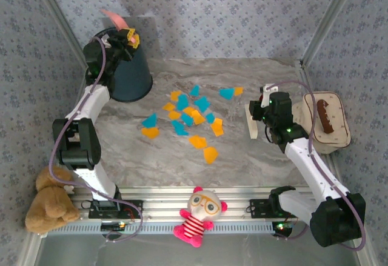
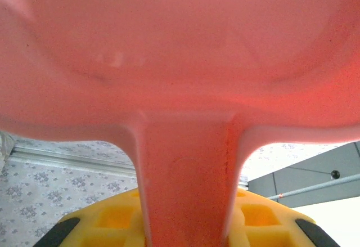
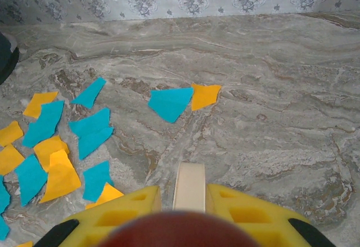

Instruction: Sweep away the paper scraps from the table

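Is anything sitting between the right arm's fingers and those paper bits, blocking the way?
Nothing visible. The right fingers, clamped on a cream tool, face the scraps across bare table. The dark bin stands on the pile's far side, not in between.

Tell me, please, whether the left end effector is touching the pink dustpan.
Touching. The left wrist view shows the dustpan handle wedged between the yellow fingers of the left end effector, no gap.

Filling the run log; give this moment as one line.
left gripper: holds pink dustpan at bin | right gripper: holds cream tool | paper scraps: unswept on table
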Motion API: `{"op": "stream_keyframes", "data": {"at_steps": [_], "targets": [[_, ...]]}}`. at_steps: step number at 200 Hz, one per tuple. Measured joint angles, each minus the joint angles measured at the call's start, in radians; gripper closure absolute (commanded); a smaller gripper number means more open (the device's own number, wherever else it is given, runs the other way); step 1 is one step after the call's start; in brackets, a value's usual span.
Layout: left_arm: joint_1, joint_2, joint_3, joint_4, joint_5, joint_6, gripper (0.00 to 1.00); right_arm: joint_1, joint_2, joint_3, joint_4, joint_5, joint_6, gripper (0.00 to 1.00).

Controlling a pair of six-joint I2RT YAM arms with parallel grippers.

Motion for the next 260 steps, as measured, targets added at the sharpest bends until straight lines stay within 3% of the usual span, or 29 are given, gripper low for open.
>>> {"op": "stream_keyframes", "data": {"at_steps": [34, 61, 169, 209, 260], "targets": [[0.0, -0.009, 0.0, -0.021, 0.005, 0.027, 1.0, 0.002, 0.0, -0.002, 0.001, 0.0, 0.0, 1.0], [-0.002, -0.05, 0.003, -0.121, 0.021, 0.14, 1.0, 0.004, 0.0, -0.005, 0.008, 0.0, 0.008, 1.0], [-0.1, -0.14, 0.14, -0.873, 0.048, 0.948, 1.0, -0.011, 0.1, -0.006, 0.159, -0.09, 0.104, 1.0], [-0.137, -0.182, 0.17, -1.156, -0.014, 1.262, 1.0, -0.011, 0.158, -0.006, 0.239, -0.207, 0.161, 1.0], [-0.145, -0.36, 0.05, -1.279, -0.095, 1.507, 1.0, 0.04, 0.191, -0.021, 0.332, -0.411, 0.201, 1.0]]}}
